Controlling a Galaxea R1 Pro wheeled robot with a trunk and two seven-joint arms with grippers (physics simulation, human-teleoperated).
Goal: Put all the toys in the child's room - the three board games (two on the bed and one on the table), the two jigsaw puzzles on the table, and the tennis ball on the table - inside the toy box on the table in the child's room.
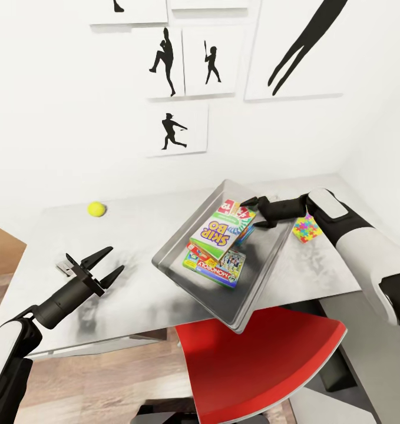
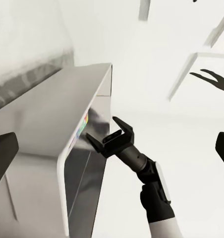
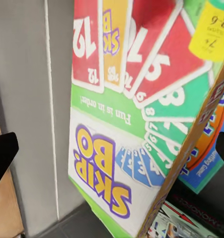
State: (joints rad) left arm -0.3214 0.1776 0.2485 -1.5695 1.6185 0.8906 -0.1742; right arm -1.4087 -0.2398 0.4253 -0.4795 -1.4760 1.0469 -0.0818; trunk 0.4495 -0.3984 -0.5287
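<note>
A grey desk [image 1: 135, 282] stands against a white wall [image 1: 58, 118] hung with black silhouette prints [image 1: 175, 128]. Red chair [image 1: 258, 365] at 6 o'clock, wood floor [image 1: 105, 383] beneath.

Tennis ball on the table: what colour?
Yellow-green. The tennis ball shows best in the head view, lying on the grey table beyond the left claw.

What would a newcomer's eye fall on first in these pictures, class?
The bright green-and-red Skip-Bo board game box stands out, stacked on other game boxes inside the shallow grey metal toy box at mid-table, with the right hand at its far end. Next, the small yellow tennis ball sits alone on the grey table, far left.
</note>
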